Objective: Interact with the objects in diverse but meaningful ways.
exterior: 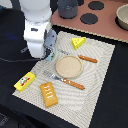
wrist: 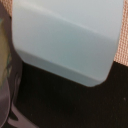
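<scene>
My arm stands over the striped mat's far corner at the exterior view's left, and its body hides most of the gripper [exterior: 50,51]. A pale blue carton [wrist: 67,37] fills the wrist view, very close to the camera. The fingers are opening, not holding it. The yellow cheese wedge [exterior: 78,42] lies on the mat's far side. An orange-brown bread block [exterior: 48,94] and a yellow red-labelled box [exterior: 24,81] lie at the mat's near corner. The grey saucepan [exterior: 67,8] stands on the toy stove.
A round tan plate [exterior: 68,66] sits mid-mat, with an orange-handled fork [exterior: 65,80] on its near side and a knife [exterior: 84,58] on its far side. The stove top [exterior: 107,22] carries black burners and a bowl [exterior: 122,16]. Dark table surrounds the mat.
</scene>
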